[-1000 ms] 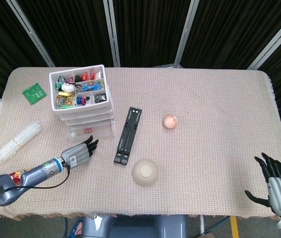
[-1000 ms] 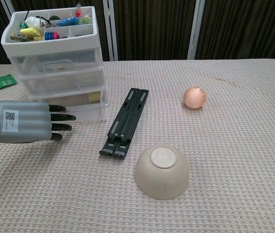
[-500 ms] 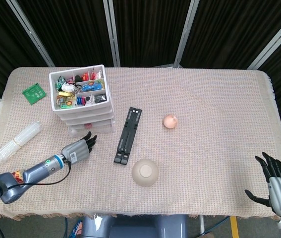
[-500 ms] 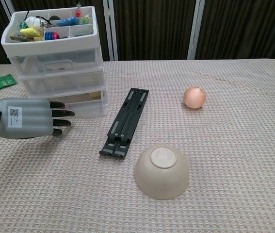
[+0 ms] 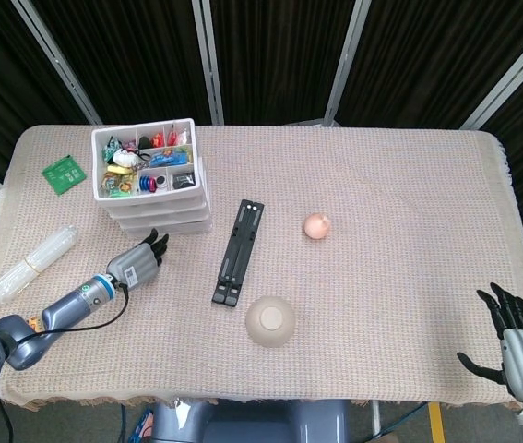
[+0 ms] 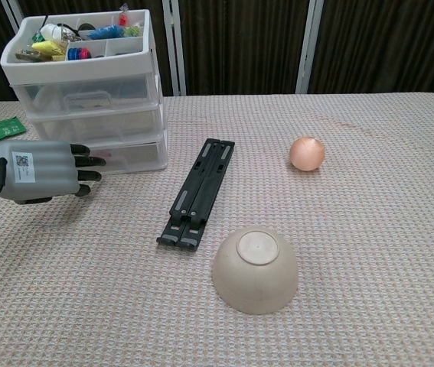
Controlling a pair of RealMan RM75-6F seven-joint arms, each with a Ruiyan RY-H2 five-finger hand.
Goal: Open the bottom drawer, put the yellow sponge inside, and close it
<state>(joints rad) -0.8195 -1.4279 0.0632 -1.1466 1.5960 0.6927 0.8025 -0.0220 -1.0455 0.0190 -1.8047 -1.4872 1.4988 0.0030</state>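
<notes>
Your left hand (image 6: 39, 174) has pushed the bottom drawer (image 6: 125, 153) in over the last second: a second ago its front stood out from the drawer unit (image 5: 150, 189), and now it sits flush with the two drawers above. The whole unit has also slid a little back and left on the worktop (image 5: 381, 185) under the push. The hand's fingers are partly curled, holding nothing, with the tips at or just off the drawer front; you cannot tell from either view whether they touch.

The yellow sponge shows nowhere on the worktop. A yellowish patch seen through the drawer front earlier is no longer visible, so you judge it is shut inside, and the task looks essentially finished. All that seems left is to draw the hand away without dragging the unit.

Your right hand (image 5: 517, 351) rests at the near right corner, fingers spread and empty, well apart from everything.

Nothing blocks a withdrawal. The black folding stand (image 6: 197, 191) lies just right of the unit, with the upturned bowl (image 6: 255, 271) and the orange ball (image 6: 307, 153) beyond. A plastic bottle (image 5: 32, 263) and a green packet (image 5: 62, 173) lie to the left.
</notes>
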